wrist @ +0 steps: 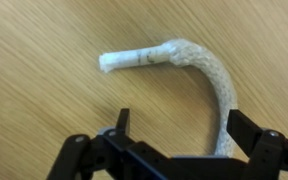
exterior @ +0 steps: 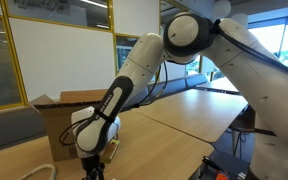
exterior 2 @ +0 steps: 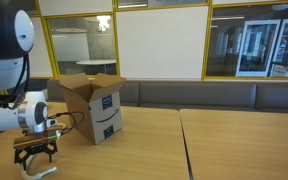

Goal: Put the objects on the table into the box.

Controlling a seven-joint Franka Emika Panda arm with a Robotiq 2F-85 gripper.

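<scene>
Wrist view: white rope lies flat on the wooden tabletop, bent into a hook shape. One taped end points away from the bend, and the other part runs down toward the claw. Claw is released, fingers spread wide with nothing gripped. The rope's lower stretch passes between the fingers, close to one and well off the other. Can't tell if it touches that finger.

In one exterior view the arm is folded down low, with the claw pointing straight down just above the tabletop. A pale bit of rope shows right under it. In an exterior view a loop of the rope lies on the tabletop beside the claw.

Cardboard box stands upright on the same tabletop, flaps open, near the claw but clear of it. Rope is outside the box.
</scene>
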